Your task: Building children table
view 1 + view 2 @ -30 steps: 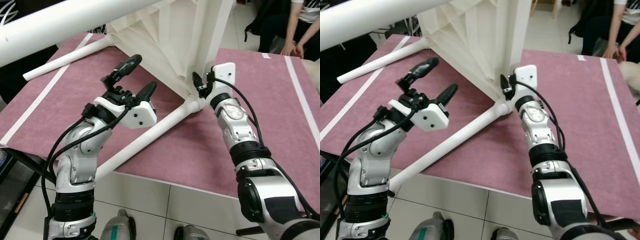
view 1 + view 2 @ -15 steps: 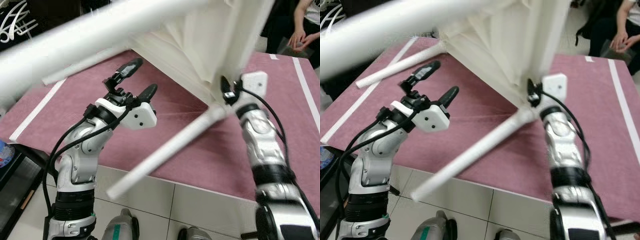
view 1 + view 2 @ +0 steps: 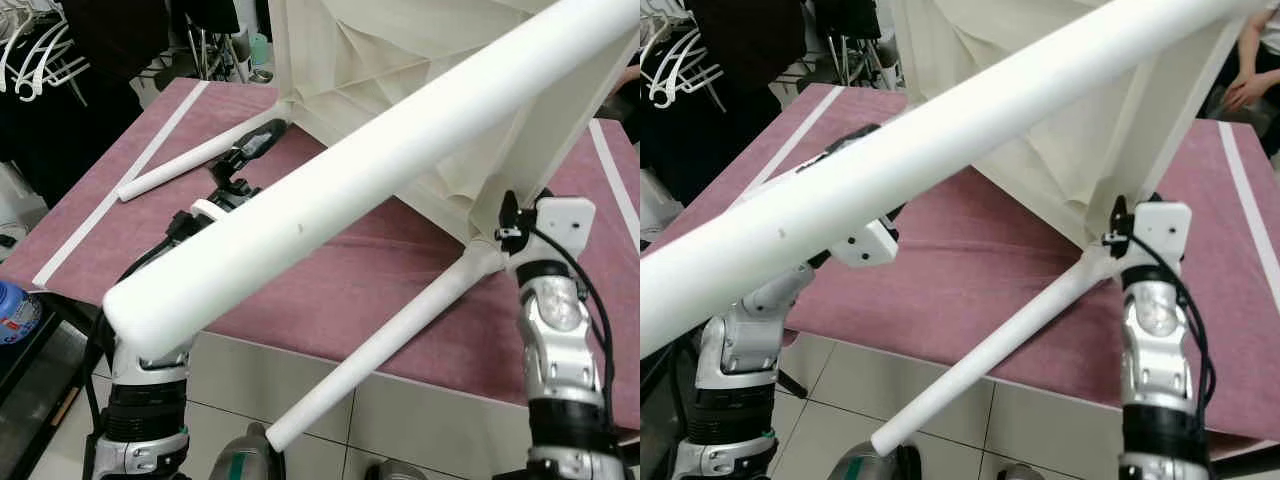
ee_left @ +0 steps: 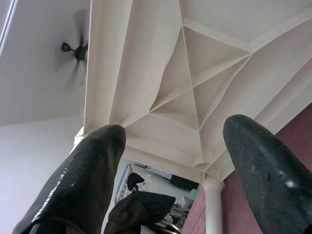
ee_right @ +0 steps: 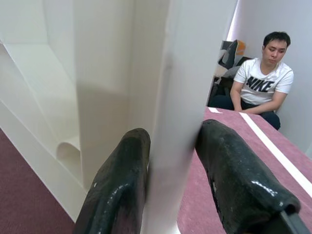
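White children's table — tipped on its side on the maroon-covered worktop, ribbed underside showing, one leg jutting toward the camera, another running out past the worktop's near edge. Right claw — clamped on the table's rim beside the base of that lower leg. Left claw — fingers spread wide, holding nothing, raised in front of the table's underside; a seated person beyond the table.

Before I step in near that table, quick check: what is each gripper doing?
Left gripper: open, holding nothing, in front of the tabletop's underside.
Right gripper: shut on the tabletop's edge.
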`<state>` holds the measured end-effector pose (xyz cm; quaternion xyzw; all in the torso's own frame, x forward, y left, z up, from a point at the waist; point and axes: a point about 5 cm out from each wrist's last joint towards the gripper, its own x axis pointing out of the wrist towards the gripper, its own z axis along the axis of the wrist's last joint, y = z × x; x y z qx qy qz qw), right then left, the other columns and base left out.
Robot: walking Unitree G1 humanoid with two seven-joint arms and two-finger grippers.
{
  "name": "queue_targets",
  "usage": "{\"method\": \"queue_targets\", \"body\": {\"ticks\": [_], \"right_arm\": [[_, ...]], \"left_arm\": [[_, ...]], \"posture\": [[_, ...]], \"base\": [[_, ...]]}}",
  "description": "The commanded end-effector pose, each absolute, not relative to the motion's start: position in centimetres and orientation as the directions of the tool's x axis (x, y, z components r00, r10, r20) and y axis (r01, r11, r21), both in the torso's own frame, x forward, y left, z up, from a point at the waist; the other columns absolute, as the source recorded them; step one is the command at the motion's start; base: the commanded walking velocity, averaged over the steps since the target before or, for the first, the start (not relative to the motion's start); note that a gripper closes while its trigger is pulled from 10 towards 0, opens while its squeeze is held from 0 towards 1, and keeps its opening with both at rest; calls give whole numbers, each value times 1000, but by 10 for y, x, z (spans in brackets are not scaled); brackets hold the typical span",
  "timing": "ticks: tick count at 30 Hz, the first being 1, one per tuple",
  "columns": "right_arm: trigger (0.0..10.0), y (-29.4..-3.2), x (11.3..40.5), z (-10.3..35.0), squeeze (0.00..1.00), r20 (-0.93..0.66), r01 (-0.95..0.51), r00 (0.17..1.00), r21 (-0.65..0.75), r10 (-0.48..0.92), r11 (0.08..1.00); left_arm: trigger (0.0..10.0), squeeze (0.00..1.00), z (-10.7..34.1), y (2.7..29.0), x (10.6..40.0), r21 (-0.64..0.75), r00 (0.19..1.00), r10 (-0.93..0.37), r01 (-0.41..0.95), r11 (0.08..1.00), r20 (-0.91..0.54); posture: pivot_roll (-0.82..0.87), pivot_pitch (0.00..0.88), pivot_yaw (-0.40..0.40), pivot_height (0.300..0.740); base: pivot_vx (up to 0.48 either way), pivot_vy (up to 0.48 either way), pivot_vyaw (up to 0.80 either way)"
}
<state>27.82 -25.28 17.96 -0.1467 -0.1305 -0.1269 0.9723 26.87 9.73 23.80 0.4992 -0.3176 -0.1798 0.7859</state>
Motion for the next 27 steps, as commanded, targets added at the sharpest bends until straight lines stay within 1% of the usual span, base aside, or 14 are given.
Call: {"method": "queue_targets", "body": {"ticks": [1,3,5,6,7,8,10,12,17,19,20,22,24,27], "right_arm": [[10000,-234,279,185,0,289,197,950,-262,-118,945],[10000,-234,279,185,0,289,197,950,-262,-118,945],[10000,-222,282,187,0,285,129,957,-269,-49,954],[10000,-210,283,191,0,283,59,959,-281,24,958],[10000,-210,283,191,0,283,59,959,-281,24,958],[10000,-188,283,193,0,260,-75,953,-304,158,950],[10000,-188,283,193,0,260,-75,953,-304,158,950],[10000,-171,282,191,0,230,-178,940,-304,253,936],[10000,-152,279,187,0,184,-282,921,-289,343,915],[10000,-149,279,185,0,173,-304,918,-268,356,914],[10000,-146,279,181,0,156,-337,911,-253,382,907],[10000,-144,279,180,0,149,-350,907,-256,395,901],[10000,-136,281,180,0,141,-405,882,-261,450,876],[10000,-132,281,181,0,142,-431,868,-260,476,864]], "left_arm": [[10000,0,248,104,270,790,724,-454,-205,577,520],[10000,0,248,104,270,790,724,-454,-205,577,520],[10000,0,248,104,272,793,739,-446,-194,578,506],[10000,0,248,104,272,794,746,-442,-188,578,499],[10000,0,248,104,272,794,746,-442,-188,578,499],[10000,0,248,104,273,798,751,-440,-186,573,491],[10000,0,248,104,273,798,751,-440,-186,573,491],[10000,0,247,105,273,801,759,-435,-185,569,484],[10000,0,244,112,274,825,795,-424,-161,541,434],[10000,0,241,117,273,837,813,-428,-125,534,394],[10000,0,235,126,269,839,843,-433,-40,542,320],[10000,0,232,129,268,833,852,-436,0,553,289],[10000,0,230,134,261,794,851,-480,135,593,214],[10000,0,230,136,258,776,845,-501,185,602,188]], "posture": [[25,0,91,740],[25,0,91,740],[26,0,90,740],[29,0,85,740],[29,0,85,740],[31,0,83,740],[31,0,83,740],[33,0,83,740],[37,0,82,740],[43,0,82,740],[41,0,86,740],[41,0,86,740],[46,0,87,740],[46,0,87,740]], "base": [[0,0,0],[0,0,0],[0,0,0],[0,0,0],[0,0,0],[0,0,0],[0,0,0],[0,0,0],[0,0,0],[0,0,0],[0,0,0],[0,0,0],[0,0,0],[0,0,0]]}}
